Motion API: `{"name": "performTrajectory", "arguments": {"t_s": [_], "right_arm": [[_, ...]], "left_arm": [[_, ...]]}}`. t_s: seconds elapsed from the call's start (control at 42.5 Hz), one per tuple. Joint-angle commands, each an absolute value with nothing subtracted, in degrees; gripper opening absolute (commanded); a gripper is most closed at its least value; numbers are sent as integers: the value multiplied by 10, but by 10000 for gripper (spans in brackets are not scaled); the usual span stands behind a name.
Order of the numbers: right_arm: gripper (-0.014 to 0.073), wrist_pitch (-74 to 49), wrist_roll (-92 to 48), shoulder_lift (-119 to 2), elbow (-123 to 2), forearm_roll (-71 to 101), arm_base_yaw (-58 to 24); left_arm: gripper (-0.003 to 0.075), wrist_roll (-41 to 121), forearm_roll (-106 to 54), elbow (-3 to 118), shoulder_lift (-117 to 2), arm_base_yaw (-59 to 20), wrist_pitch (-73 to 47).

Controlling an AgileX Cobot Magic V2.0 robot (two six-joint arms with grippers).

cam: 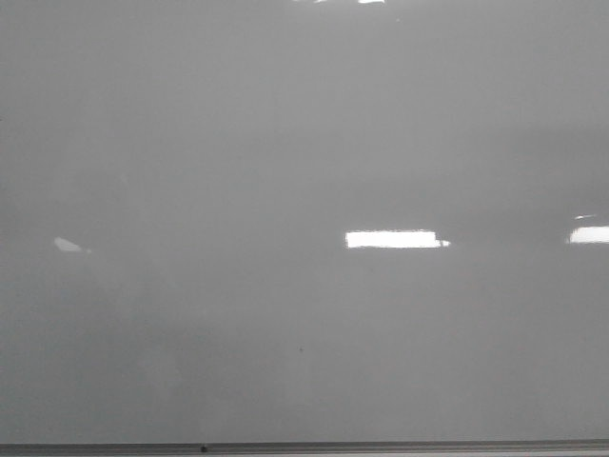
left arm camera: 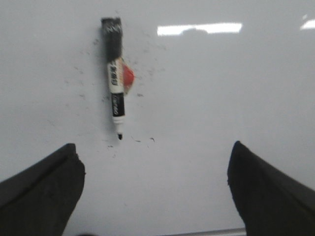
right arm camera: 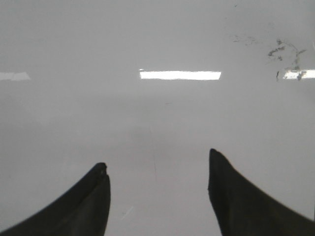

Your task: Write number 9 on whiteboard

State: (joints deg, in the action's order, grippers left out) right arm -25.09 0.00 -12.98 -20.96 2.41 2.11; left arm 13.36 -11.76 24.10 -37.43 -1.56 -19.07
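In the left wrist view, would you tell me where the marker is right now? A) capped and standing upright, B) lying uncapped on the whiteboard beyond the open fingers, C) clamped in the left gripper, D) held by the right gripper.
B: the marker lies flat on the whiteboard, tip bare, clear of the open left gripper.

lab or office likely: whiteboard [cam: 285, 143], ceiling-light reflections [cam: 392, 239].

Overhead strip lighting throws bright rectangular light reflections [cam: 392, 239] across a glossy pale grey surface, edged below by a thin grey metal frame [cam: 381, 446].
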Motion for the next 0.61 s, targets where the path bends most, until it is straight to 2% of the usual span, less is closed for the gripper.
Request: {"name": "performTrajectory", "arguments": {"t_s": [0.0, 0.329, 0.588], "right_arm": [[468, -202, 0, -141, -231, 19, 23], [468, -202, 0, -141, -231, 19, 23], [468, -202, 0, -141, -231, 19, 23]], "left_arm": [[573, 125, -131, 281, -443, -19, -144], [536, 118, -126, 335, -656, -5, -8], [536, 118, -117, 344, -752, 9, 78]]}}
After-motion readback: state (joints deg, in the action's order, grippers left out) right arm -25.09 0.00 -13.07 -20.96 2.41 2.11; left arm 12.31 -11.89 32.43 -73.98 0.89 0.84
